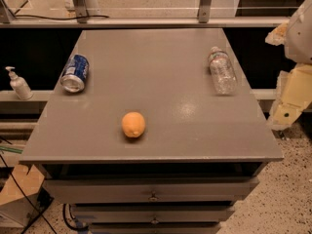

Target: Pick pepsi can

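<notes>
The pepsi can (75,72) is blue with white markings and lies on its side near the left edge of the grey table top (161,96), its silver end facing the front. My arm and gripper (291,94) show as white and cream parts at the right edge of the view, off the table's right side and far from the can. Nothing shows in the gripper.
An orange fruit (133,125) sits front of centre on the table. A clear plastic water bottle (222,70) lies on its side near the right edge. A white pump bottle (18,83) stands on a ledge to the left. Drawers (153,191) are below the table top.
</notes>
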`<state>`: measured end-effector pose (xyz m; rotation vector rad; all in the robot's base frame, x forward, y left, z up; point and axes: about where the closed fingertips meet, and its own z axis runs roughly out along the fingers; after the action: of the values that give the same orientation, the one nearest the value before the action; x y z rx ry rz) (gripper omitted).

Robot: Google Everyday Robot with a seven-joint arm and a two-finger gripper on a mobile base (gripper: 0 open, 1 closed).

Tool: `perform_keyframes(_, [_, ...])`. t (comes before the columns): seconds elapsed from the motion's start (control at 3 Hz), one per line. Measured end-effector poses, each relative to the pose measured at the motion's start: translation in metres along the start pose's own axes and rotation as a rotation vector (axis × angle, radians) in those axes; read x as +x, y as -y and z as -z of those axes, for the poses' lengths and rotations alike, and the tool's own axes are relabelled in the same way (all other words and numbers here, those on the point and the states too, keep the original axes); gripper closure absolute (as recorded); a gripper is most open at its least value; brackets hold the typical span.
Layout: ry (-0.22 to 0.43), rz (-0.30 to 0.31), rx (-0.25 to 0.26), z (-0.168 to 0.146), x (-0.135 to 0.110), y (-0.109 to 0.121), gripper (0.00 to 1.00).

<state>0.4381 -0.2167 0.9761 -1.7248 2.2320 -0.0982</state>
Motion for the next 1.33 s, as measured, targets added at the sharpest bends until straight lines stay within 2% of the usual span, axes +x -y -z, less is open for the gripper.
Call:
perform_keyframes(0.33, [0.006,0.011,0.008,0.003,0.001,0.002,0.0])
perform_keyframes(0.67, [0.108,0.023,0.035,0.008,0.007,0.018,0.0])
perform_keyframes(1.0, [0.31,0.088,0.012,0.004,-0.014,0.023,0.0])
perform_keyframes(1.33, [0.526,0.153,-0.057,0.002,-0.061,0.018,0.0])
